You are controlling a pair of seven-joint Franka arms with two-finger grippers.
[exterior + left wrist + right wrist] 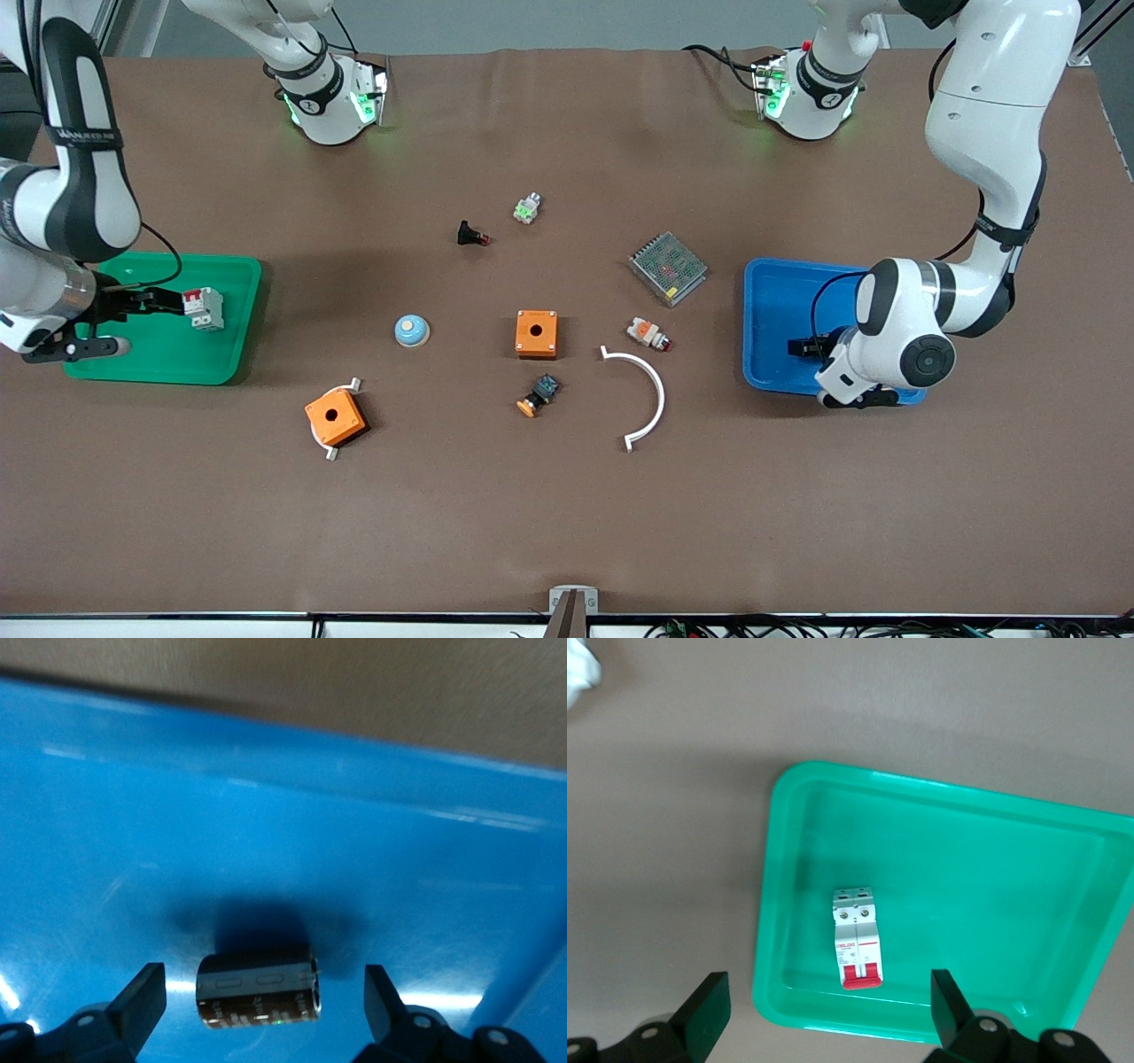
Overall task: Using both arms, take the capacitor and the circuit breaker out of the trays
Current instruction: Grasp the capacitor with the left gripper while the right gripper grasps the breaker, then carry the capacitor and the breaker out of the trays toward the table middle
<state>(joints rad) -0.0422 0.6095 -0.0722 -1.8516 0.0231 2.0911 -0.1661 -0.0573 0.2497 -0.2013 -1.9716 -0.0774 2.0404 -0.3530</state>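
Note:
The capacitor (259,986), a dark stubby cylinder with a pale band, lies on its side in the blue tray (399,859). My left gripper (263,1005) is open around it, and neither finger touches it. In the front view the left gripper (802,347) is low over the blue tray (771,292) and hides the capacitor. The breaker (858,939), white with a red switch end, lies in the green tray (966,868). My right gripper (828,1014) is open and empty above it. In the front view the breaker (204,308) lies in the green tray (159,363) beside the right gripper (164,306).
Between the trays lie two orange boxes (536,333) (335,416), a blue-white dome (412,330), a white arc (642,399), a mesh-topped metal box (668,268), an orange-capped pushbutton (539,394), a white-orange part (648,333) and two small parts (472,235) (527,208).

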